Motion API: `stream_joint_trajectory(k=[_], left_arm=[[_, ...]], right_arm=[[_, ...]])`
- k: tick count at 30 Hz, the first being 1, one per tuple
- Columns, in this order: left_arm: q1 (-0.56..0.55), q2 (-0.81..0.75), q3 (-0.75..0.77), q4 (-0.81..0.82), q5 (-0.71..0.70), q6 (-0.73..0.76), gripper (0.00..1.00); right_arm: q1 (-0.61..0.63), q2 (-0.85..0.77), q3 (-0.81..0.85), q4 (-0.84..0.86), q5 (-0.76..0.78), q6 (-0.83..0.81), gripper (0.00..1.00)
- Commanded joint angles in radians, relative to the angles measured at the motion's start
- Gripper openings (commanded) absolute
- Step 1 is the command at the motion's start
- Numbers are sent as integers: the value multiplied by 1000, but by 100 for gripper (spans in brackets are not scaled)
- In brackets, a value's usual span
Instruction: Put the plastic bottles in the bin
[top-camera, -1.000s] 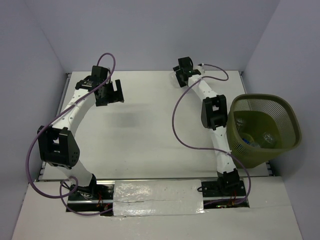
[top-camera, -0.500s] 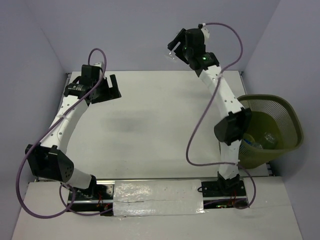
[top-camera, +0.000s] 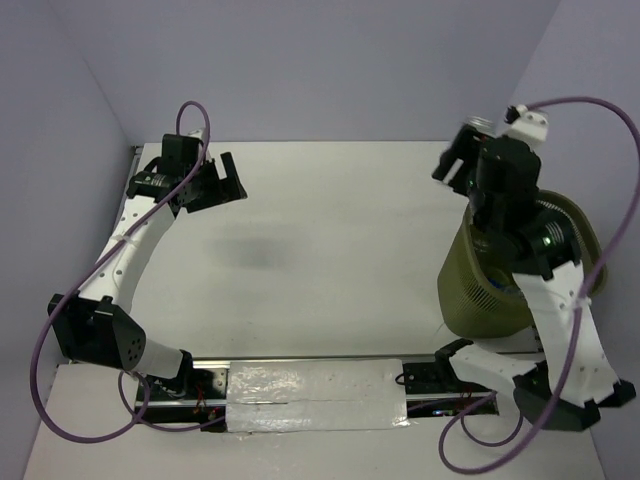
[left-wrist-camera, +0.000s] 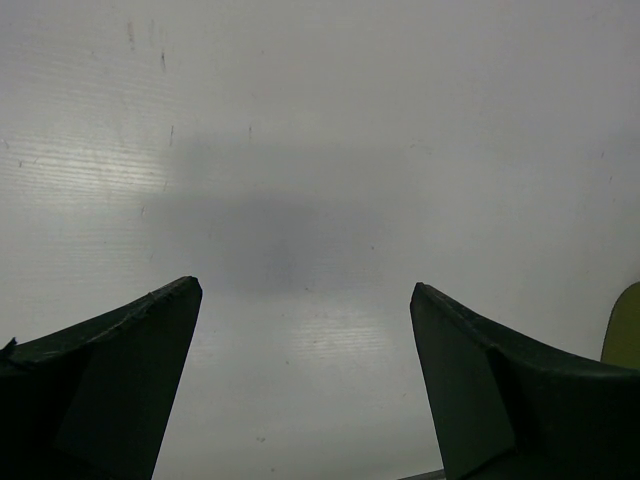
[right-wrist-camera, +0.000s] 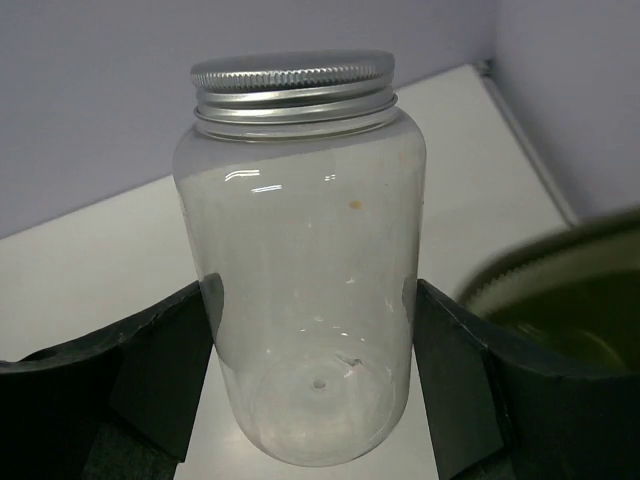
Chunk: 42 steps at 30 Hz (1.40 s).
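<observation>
Bin (top-camera: 478, 290) stands upright, nearest. Right gripper (right-wrist-camera: 311, 292), up just past the bin's far-left rim, is part-closed on a clear silver-capped bottle (right-wrist-camera: 305, 200). Left gripper (left-wrist-camera: 305, 290) hangs well left of the bin, fingers spread wide, empty.

We've got a plain white table (top-camera: 330, 230) boxed in by pale lavender walls (top-camera: 320, 70), soft even light, one faint shadow (top-camera: 262, 252) on top.

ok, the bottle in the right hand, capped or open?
Capped. A silver screw lid sits threaded on the clear bottle held in the right hand.
</observation>
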<state>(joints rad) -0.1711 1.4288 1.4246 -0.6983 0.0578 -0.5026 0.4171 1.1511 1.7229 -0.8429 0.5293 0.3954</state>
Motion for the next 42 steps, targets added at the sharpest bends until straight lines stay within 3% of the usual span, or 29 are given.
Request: stream_joint_trajectory(k=[1,5,11,12,19,27,29,37,42], left_arm=[[5,-28,-6,37,19,-8,99],[5,-18,-3,37,48,-10,99],[5,-1,-4,46,71,-13,99],[5,2,-3,46,80,-16,99],[5,19,25,43,100,-17,99],[5,19,31,36,85,-10,99],[5,18,28,37,83,-11,99],[5,19,71,2,36,2,99],[5,9,112,-30,-15,16,99]], right_arm=[[-8,-141,-86,-165,275,-12,54],[-17,-289,-131,-306,437,75,52],[-17,-430,-161,-470,534,230,53],[-17,-438,-172,-505,535,247,55],[-18,-441,-243,-539,482,306,96],[-18,-300,-146,-492,394,198,100],[-18,-268,-105,-447,347,159,100],[3,-24,4,-231,-179,40,100],[159,143,96,-194,-183,28,100]])
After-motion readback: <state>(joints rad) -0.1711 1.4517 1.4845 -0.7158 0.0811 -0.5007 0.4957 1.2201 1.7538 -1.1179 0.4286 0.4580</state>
